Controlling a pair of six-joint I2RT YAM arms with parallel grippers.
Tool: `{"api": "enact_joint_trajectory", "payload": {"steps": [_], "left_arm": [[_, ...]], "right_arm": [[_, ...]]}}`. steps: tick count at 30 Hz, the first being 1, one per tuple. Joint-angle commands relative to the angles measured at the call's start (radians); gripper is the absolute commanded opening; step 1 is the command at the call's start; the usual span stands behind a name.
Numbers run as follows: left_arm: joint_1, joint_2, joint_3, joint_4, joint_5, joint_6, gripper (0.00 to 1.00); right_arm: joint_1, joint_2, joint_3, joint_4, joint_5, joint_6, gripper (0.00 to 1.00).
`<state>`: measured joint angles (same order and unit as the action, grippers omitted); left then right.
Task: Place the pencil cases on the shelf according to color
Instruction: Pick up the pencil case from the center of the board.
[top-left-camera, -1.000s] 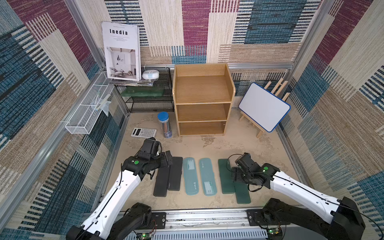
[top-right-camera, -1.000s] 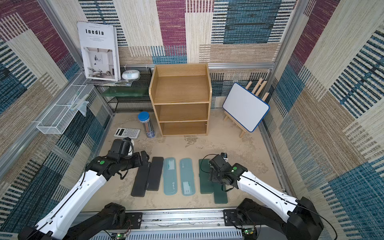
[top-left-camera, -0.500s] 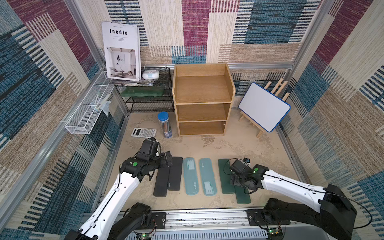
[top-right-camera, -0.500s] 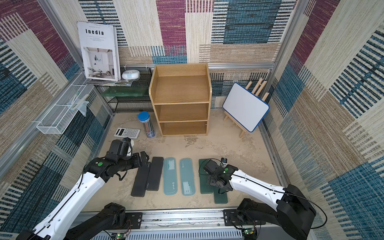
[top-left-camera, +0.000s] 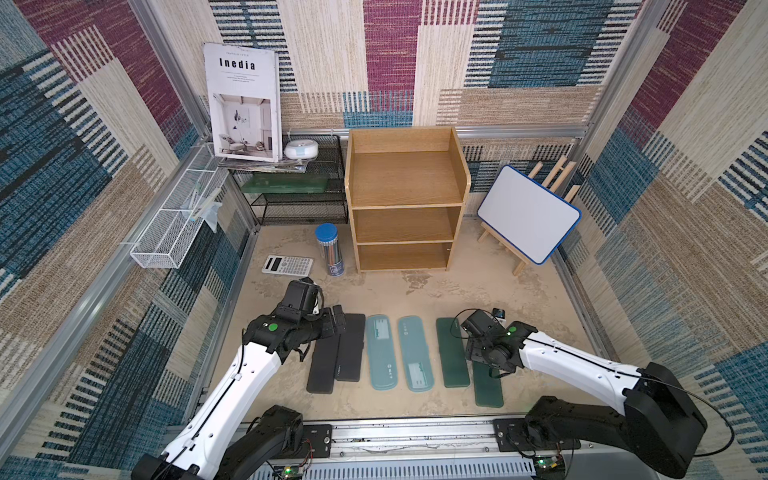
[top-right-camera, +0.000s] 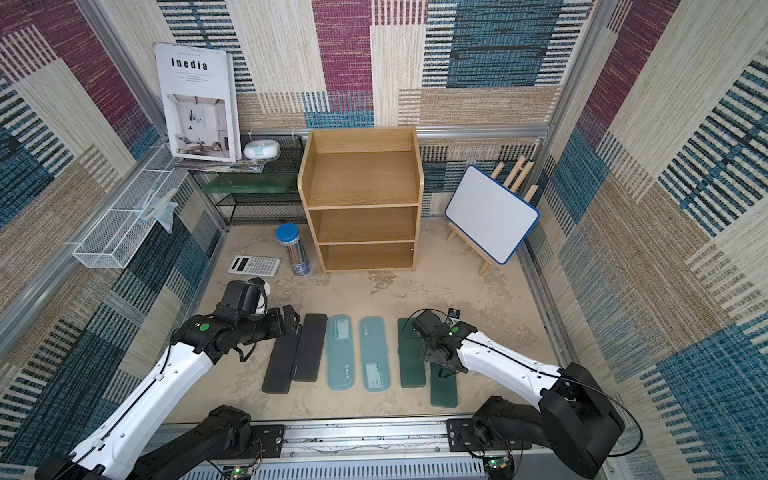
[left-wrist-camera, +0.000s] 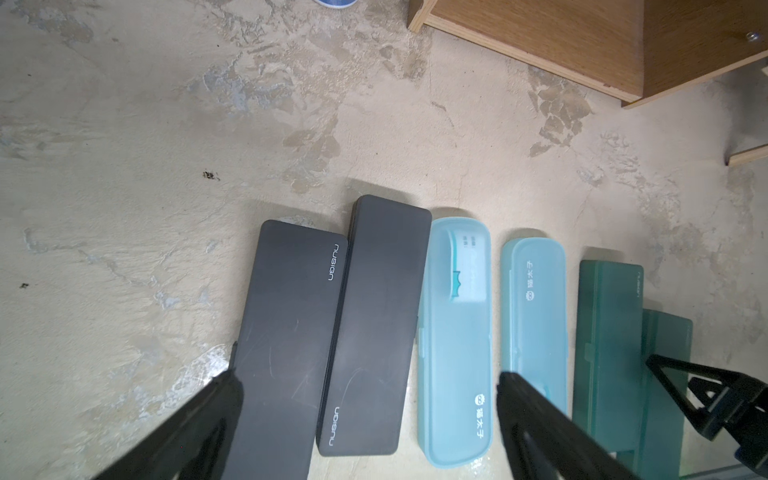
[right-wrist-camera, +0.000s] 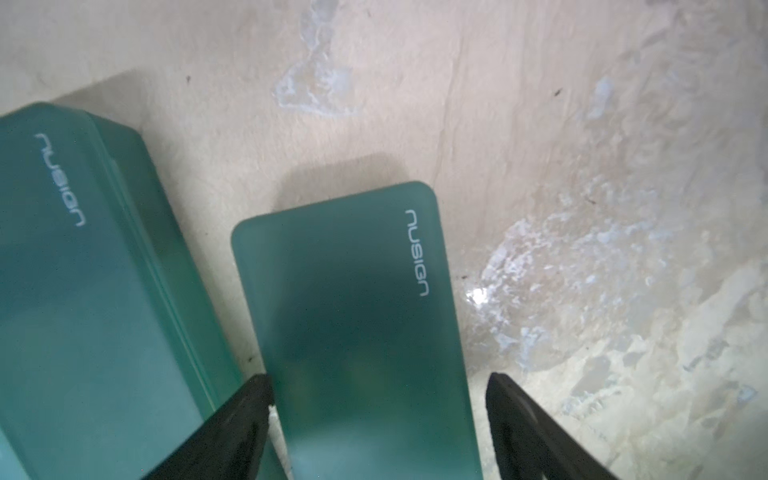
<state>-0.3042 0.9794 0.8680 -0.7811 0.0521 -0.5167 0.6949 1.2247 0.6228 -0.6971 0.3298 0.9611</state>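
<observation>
The open right hand (right-wrist-camera: 380, 380) straddles the green case (right-wrist-camera: 345, 270) nearest the right edge of the desk (right-wrist-camera: 582, 124), across its long axis.

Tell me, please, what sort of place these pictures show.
Probably a robot test cell staged as a study desk: patchwork walls box it in, an aluminium rail carries both arm bases, and pencil cases face a wooden shelf.
</observation>
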Motion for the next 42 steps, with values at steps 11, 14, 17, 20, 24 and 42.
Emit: {"api": "enact_joint_trajectory", "payload": {"steps": [11,14,17,20,24,42], "left_arm": [[0.001,-0.004,0.001,0.003,-0.003,-0.003,0.99],[0.001,-0.002,0.001,0.003,-0.003,-0.004,1.0],[0.001,-0.005,-0.001,0.004,-0.004,-0.004,1.0],[0.001,-0.007,-0.003,0.003,-0.007,-0.005,1.0],[0.001,-0.008,-0.006,0.004,-0.011,-0.008,0.99],[0.001,-0.012,-0.019,0.012,0.014,-0.015,0.99]], "right_arm": [[-0.1,0.107,0.075,0.132,-0.048,-0.178,0.83],[-0.113,0.14,0.107,0.158,-0.043,-0.212,0.75],[-0.125,0.181,0.144,0.172,-0.032,-0.248,0.72],[-0.141,0.224,0.188,0.179,-0.008,-0.277,0.71],[-0.163,0.237,0.235,0.148,0.032,-0.301,0.76],[-0.057,-0.047,0.026,0.029,-0.135,-0.165,0.95]]}}
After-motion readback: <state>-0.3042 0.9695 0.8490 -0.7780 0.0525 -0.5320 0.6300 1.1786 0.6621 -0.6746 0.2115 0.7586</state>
